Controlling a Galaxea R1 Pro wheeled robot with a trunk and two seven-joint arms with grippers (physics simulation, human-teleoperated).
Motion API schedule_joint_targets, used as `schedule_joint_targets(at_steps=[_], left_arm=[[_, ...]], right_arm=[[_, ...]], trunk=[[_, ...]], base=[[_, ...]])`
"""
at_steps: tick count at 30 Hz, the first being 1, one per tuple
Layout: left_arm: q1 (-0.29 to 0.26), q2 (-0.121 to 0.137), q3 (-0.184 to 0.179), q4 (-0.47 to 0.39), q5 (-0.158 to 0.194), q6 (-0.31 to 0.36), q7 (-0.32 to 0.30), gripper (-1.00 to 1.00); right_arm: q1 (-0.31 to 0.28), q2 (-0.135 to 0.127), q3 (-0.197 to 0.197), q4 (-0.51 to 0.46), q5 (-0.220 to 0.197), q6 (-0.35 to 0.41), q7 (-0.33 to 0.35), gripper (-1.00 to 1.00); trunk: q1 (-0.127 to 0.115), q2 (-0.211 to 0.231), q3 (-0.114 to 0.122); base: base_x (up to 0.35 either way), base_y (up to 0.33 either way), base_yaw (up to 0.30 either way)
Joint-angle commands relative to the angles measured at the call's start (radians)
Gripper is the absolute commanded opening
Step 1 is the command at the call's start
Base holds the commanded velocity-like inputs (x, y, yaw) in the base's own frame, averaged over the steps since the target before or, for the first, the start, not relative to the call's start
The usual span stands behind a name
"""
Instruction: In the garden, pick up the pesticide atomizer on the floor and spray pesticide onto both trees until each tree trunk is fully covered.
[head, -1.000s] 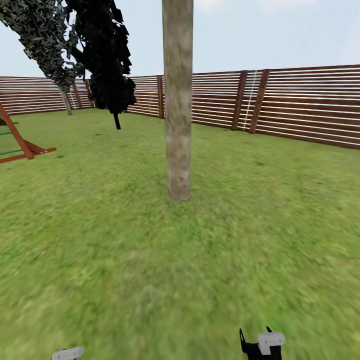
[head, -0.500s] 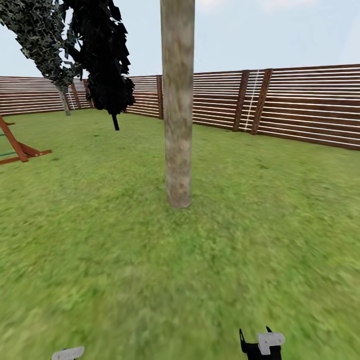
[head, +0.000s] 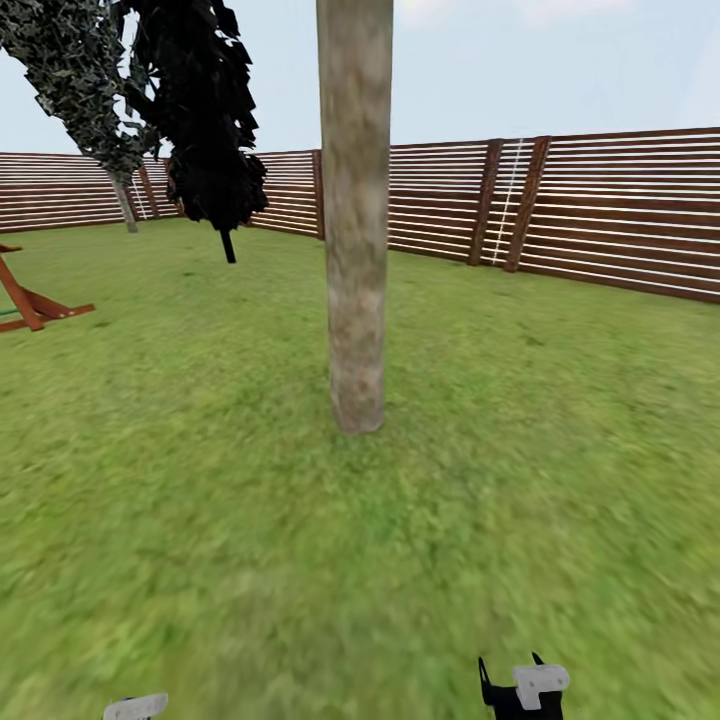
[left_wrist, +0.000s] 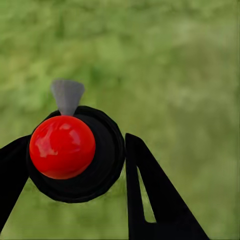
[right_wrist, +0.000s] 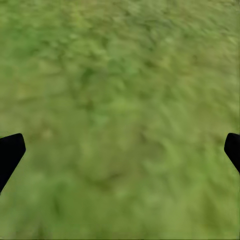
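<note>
A thick mottled beige-grey tree trunk (head: 356, 250) rises from the grass (head: 200, 520) straight ahead, a short way off. A second tree (head: 85, 90) with a dark green-grey crown leans at the far left by the fence. In the left wrist view my left gripper (left_wrist: 72, 150) is shut on the pesticide atomizer (left_wrist: 62, 146), a black body with a round red top and a grey nozzle, over grass. My right gripper (right_wrist: 120, 150) is open, its black fingertips wide apart over bare grass. Both wrists peek in at the head view's lower edge, left (head: 135, 707) and right (head: 520, 690).
A brown horizontal-slat fence (head: 600, 215) rings the lawn behind the trunk. A near-black conifer (head: 205, 120) stands at the back left. A red-brown wooden play frame (head: 30, 300) sits at the left edge. Open grass lies all around the trunk.
The view has moved closer to the trunk, which now looks wider with its base lower in the picture. The play frame has slid toward the left edge. The grippers hold as before.
</note>
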Motion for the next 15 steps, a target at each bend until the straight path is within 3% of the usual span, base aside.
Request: schedule_joint_targets(at_steps=[1,15], left_arm=[[0.0,0.0,-0.009,-0.001,0.01,-0.002,-0.001,-1.0],[0.0,0.0,-0.008,-0.001,0.01,-0.001,-0.001,-1.0]], right_arm=[[-0.001,0.0,-0.006,0.001,0.011,-0.003,-0.005,1.0],[-0.001,0.0,-0.006,0.001,0.011,-0.003,-0.005,1.0]], trunk=[[0.0,0.0,-0.001],[0.0,0.0,0.006]], base=[[0.338,0.0,-0.005],[0.338,0.0,-0.034]])
